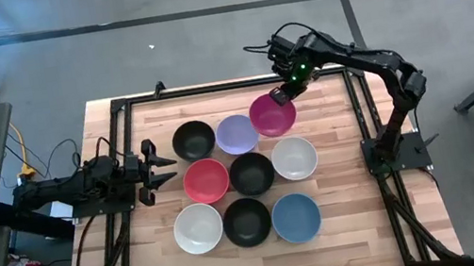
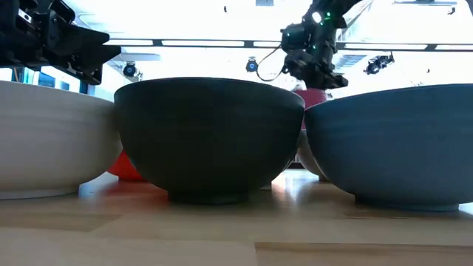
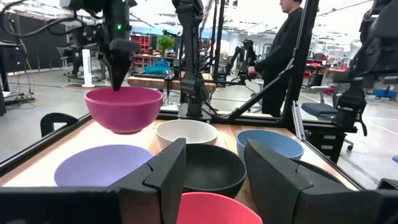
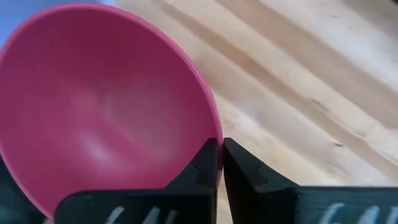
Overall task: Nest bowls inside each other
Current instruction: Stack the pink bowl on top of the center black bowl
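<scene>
While the left gripper [image 1: 164,166] waits open at the table's left edge, the right gripper [image 1: 281,94] pinches the magenta bowl [image 1: 273,115] by its rim, lifted clear, with the lavender bowl [image 1: 236,134] just beside and below it.

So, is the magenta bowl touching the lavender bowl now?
Apart. In the left wrist view the magenta bowl, held at its rim by the right gripper, hangs clear above the lavender bowl.
</scene>
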Motion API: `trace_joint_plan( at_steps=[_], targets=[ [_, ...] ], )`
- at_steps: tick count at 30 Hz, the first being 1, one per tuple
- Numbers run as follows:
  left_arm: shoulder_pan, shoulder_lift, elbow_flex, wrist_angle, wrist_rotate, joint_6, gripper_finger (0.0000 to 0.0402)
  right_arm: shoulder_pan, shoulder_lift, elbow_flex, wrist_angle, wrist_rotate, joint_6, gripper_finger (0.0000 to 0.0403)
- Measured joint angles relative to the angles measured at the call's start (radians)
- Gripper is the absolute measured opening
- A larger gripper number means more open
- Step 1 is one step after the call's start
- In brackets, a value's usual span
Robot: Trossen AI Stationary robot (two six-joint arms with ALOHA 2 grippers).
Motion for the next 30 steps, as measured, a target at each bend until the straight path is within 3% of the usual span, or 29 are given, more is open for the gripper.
trace_joint_plan(
  at_steps=[7,16,30],
  targets=[
    [0.000,0.001,-0.002,-0.060,-0.003,-0.001,0.0152,0.092,0.000,0.039,0.011,-0.038,0.062,0.0000],
    [0.000,0.000,-0.002,-0.016,-0.018,-0.013,0.0152,0.247,0.000,0.038,0.074,-0.053,0.163,0.0000],
    [0.000,0.000,-0.001,0.006,-0.015,-0.053,0.0152,0.419,0.000,-0.132,0.269,-0.049,0.293,0.0000]
  ],
)
